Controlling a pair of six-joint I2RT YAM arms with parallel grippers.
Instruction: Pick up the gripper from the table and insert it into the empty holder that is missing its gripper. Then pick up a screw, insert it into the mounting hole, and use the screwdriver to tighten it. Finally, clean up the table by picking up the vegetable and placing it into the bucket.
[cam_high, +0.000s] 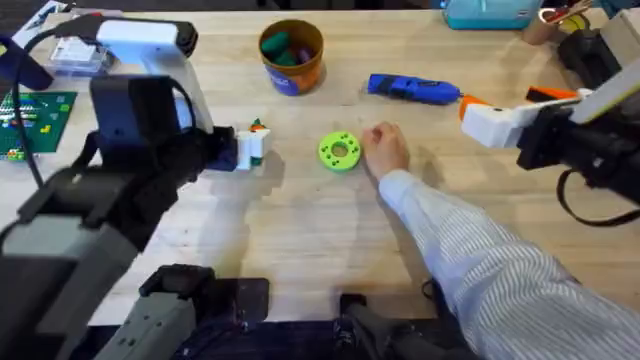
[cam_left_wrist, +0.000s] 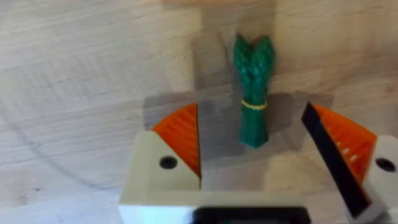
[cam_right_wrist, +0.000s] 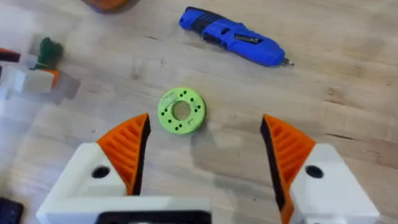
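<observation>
Wooden table: vegetable lies between the open left end effector pads.

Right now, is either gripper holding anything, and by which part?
Nothing is held. The left gripper is open around the vegetable lying on the table, not touching it. The right gripper is open to the right of the green ring.

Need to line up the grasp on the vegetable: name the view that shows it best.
The left wrist view: the vegetable lies whole on the wood, between and just beyond the open left tool. The right wrist view catches just its dark-green tip at the picture's edge. Overhead, only a green speck peeks past the left arm.
</observation>
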